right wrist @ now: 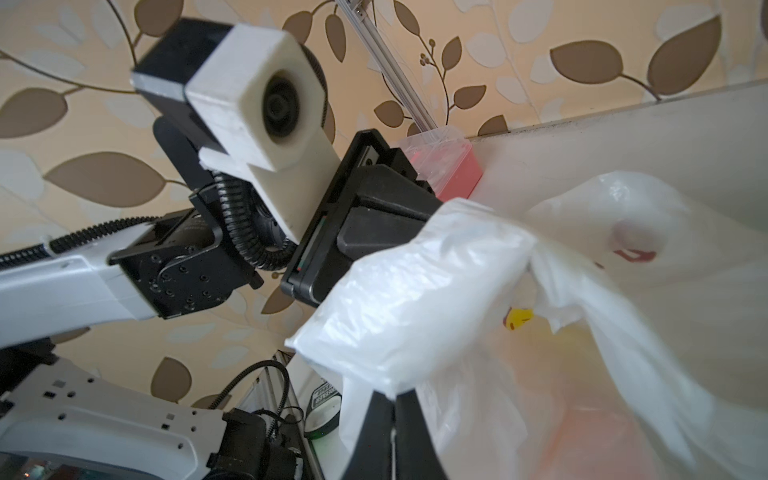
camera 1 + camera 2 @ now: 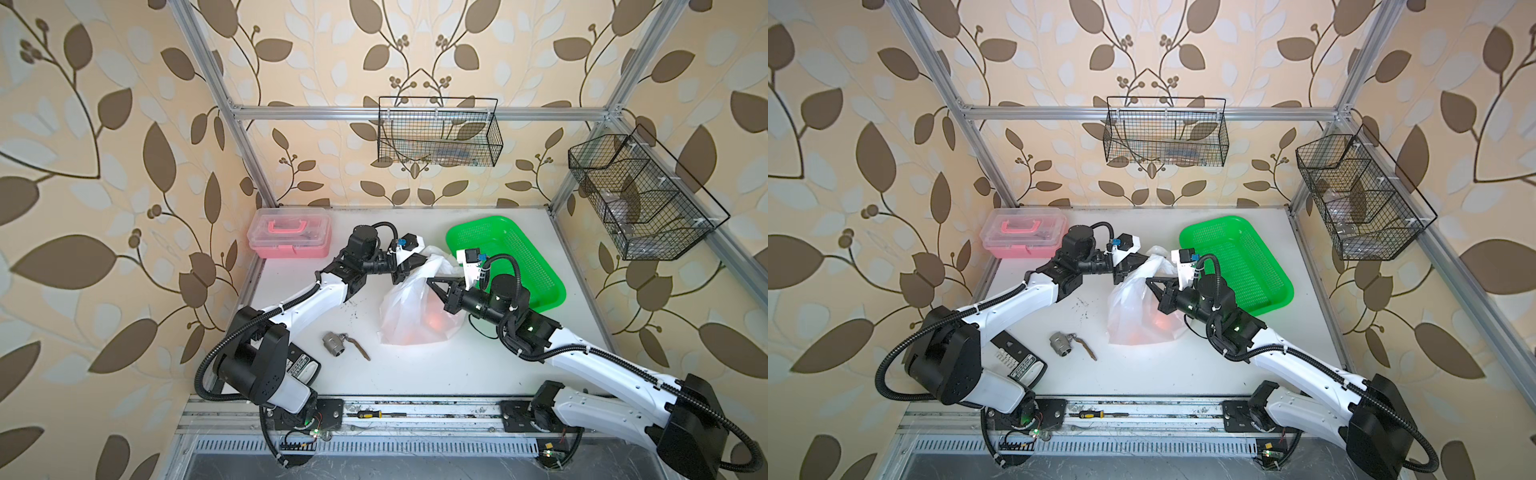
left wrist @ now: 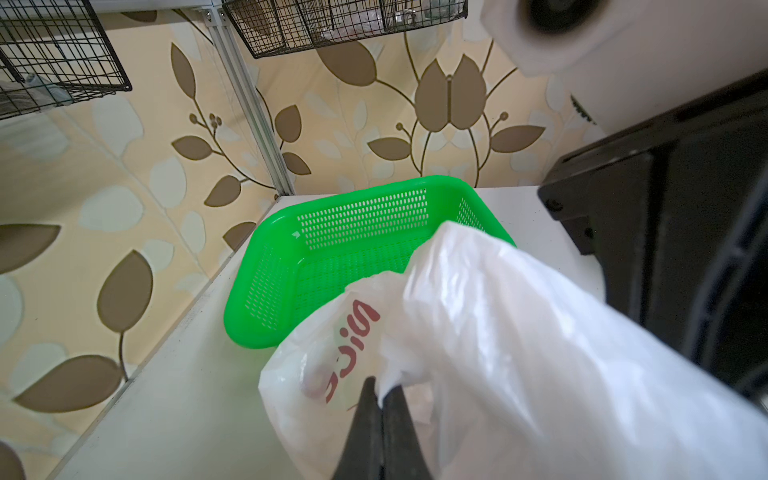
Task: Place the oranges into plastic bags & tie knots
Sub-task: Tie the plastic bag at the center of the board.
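Top views show us our plastic bag [image 2: 405, 320] sitting on the white table [image 2: 415, 374], with oranges [image 2: 436, 320] glowing through it. Our left gripper [image 2: 409, 272] and right gripper [image 2: 431, 283] are both pinched tight on the bag's top. Behind them we see the green basket [image 2: 523, 257], close by.

My left end effector [image 3: 380, 388] has its two dark fingers pressed together on a fold of the white plastic bag [image 3: 498, 332], whose thin film carries red "nice" lettering. Beyond the bag a green mesh basket [image 3: 286, 249] sits on the white surface [image 3: 174, 395], close to the wallpapered corner. The right arm [image 3: 665, 249] shows as a black housing just beside the bag.
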